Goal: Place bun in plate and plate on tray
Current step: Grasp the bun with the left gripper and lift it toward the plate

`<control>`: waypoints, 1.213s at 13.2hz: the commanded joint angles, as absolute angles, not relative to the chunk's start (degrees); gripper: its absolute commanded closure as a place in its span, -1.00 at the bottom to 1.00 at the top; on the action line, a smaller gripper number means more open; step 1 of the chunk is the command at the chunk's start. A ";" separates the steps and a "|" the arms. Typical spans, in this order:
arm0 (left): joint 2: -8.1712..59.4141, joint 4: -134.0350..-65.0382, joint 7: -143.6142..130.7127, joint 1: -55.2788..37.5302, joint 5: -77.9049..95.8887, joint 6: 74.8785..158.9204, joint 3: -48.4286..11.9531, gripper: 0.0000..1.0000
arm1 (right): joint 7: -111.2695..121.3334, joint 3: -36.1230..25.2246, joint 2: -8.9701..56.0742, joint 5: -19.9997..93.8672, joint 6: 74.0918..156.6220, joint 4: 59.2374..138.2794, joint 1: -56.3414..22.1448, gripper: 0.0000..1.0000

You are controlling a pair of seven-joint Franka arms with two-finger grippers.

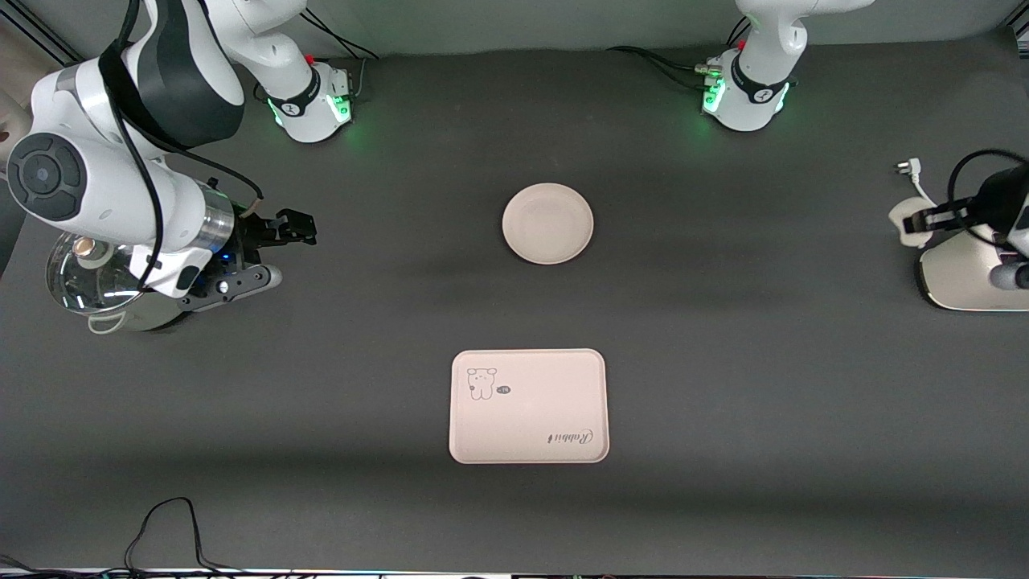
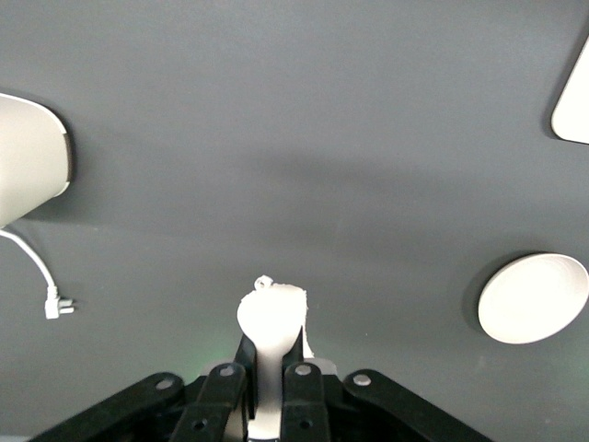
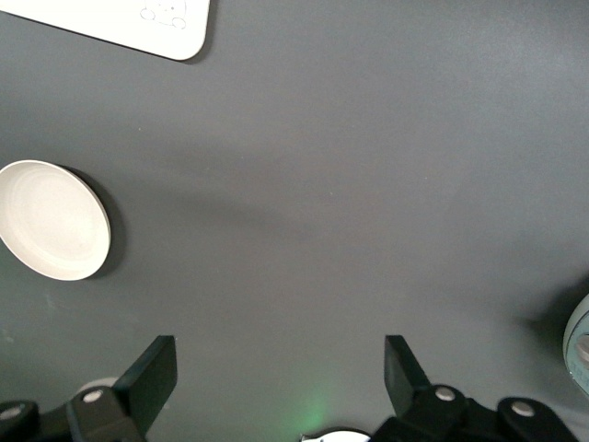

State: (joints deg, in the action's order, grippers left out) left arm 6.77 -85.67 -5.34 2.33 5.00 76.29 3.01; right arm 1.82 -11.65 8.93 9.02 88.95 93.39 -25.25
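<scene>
the dark grey table (image 1: 723, 338) carries everything, with the right arm (image 1: 120, 161) waiting at its own end, its right gripper (image 1: 277, 253) spread wide and empty above the bare mat beside a glass-lidded pot (image 1: 88, 281). the cream rectangular tray (image 1: 528, 406), with its little animal drawing and "rabbit" script, lies flat and bare nearest the front camera. the round cream plate (image 1: 547, 223) sits farther from that camera than the tray, well apart from it, and holds nothing. at the left arm's end of the table stands a cream rounded appliance (image 1: 961, 277) with a white cord and plug (image 1: 908, 169) trailing near it. the left gripper (image 2: 269, 364) hangs over the table near that appliance, its fingers clenched on the bun (image 2: 270, 318), a small off-white lump pinched between the tips, clear of the mat and well apart from the plate.
</scene>
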 commanded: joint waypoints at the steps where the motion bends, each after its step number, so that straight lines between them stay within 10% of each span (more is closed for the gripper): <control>1: 7.21 -83.94 -5.80 2.20 4.57 74.44 2.73 0.73 | 3.34 -12.13 10.10 9.58 87.80 91.67 -25.40 -1.00; 16: 7.65 -100.69 -49.46 -26.70 5.80 97.43 -4.22 0.69 | 2.20 -12.04 11.33 14.38 91.31 91.93 -28.20 -1.00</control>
State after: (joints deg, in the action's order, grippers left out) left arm 8.99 -94.29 -45.32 -23.11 5.51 91.29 -5.26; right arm 1.92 -11.59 9.92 10.61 89.91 93.30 -25.61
